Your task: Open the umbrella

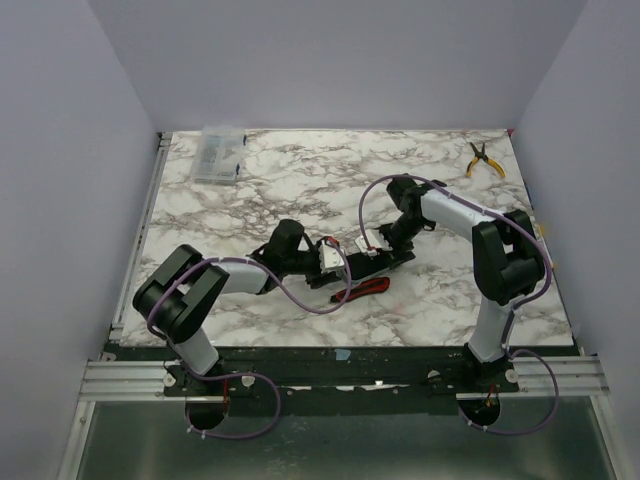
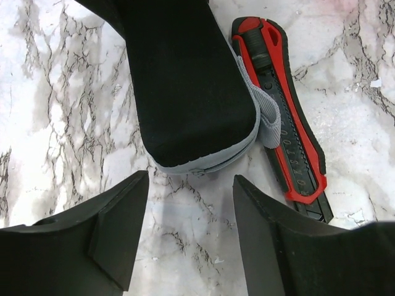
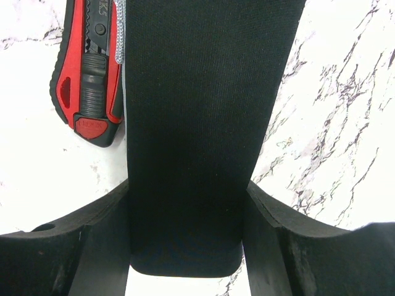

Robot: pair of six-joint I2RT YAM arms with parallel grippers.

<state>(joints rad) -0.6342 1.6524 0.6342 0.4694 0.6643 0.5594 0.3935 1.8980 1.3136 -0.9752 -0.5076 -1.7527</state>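
No umbrella shows in any view. A long black fabric pouch with a grey zip edge lies on the marble table, between the two grippers. My right gripper is shut on one end of the pouch, with a finger pressed against each side. My left gripper is open and empty. It sits just short of the pouch's rounded other end without touching it. A red-and-black utility knife lies alongside the pouch. It also shows in the right wrist view.
Yellow-handled pliers lie at the far right corner. A clear plastic box stands at the far left. Pale walls enclose the table on three sides. The knife lies just in front of the pouch.
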